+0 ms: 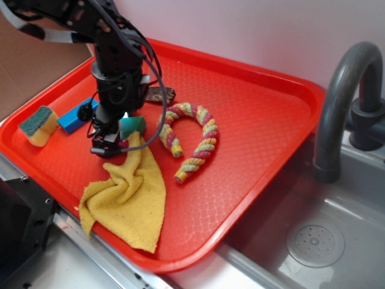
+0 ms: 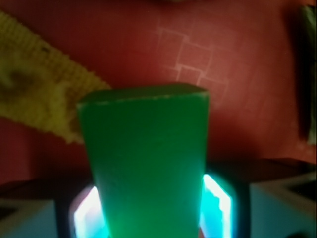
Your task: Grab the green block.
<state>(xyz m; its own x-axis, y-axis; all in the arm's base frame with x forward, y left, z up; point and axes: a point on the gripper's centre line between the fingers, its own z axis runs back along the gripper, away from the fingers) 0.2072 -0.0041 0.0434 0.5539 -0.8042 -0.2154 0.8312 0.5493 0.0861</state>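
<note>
My gripper [image 1: 117, 135] is clamped on the green block [image 2: 146, 163], so I'd squeeze evenly and lift straight toward twelve o'clock, clear of the yellow cloth [image 1: 129, 192] at nine

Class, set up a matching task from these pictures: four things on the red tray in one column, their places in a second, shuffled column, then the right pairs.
Things
1. green block
2. blue block
3. sponge
4. yellow cloth

Places
A. at the tray's left edge
B. spread toward the tray's near edge
C. between the gripper's fingers
D. between the sponge and the arm

Pairs: 1-C, 2-D, 3-A, 4-B
</note>
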